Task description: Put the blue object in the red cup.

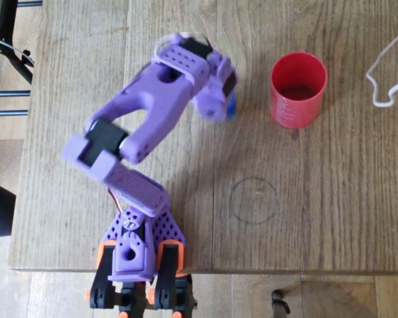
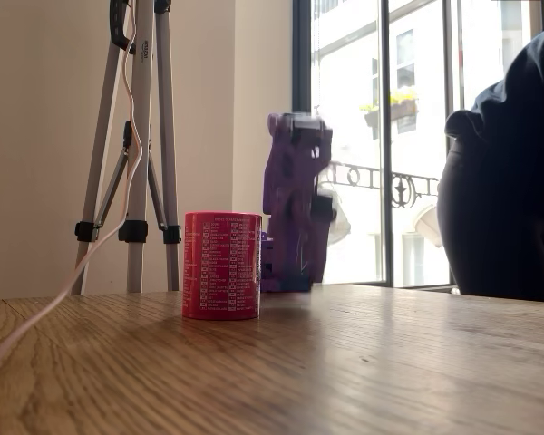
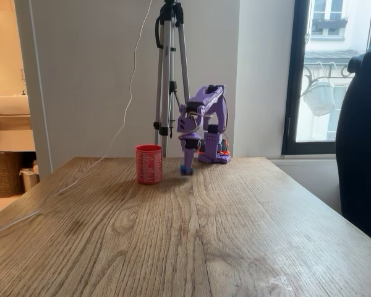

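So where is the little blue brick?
In the overhead view the blue brick peeks out under the purple end effector, just left of the red cup.

Wooden table (image 1: 318, 212): pale oak look, visible grain, matt, faint pencil-like circle drawn on it.
Red cylindrical plastic cup (image 1: 298, 89): smooth sides, slight sheen, pale printed markings on wall (image 2: 221, 265).
Small blue plastic brick (image 3: 185, 169): bright, finish too small to judge.
Purple arm (image 1: 152, 112): matt plastic, perforated panels; orange plastic clamps at base.
Tripod (image 3: 170, 68): grey metal legs, black plastic joints.
White cable (image 1: 385, 73): smooth.
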Robot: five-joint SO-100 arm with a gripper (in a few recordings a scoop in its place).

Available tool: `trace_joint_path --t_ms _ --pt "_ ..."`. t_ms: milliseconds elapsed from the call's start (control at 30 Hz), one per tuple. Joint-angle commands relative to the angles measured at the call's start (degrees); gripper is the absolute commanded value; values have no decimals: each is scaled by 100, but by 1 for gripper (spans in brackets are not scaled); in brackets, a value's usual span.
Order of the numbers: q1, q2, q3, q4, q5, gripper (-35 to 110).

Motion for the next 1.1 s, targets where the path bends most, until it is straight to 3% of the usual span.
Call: trace_joint_path --t_ms 0,200,467,667,1067 --pt "-44 1433 -1354 9 -105 0" --pt "378 1714 -1169 -712 -308 0" --pt "1688 896 -26 -2760 -334 0" --pt "2109 598 -88 -2215 -264 0" --pt "1670 1397 -185 -1125 70 0"
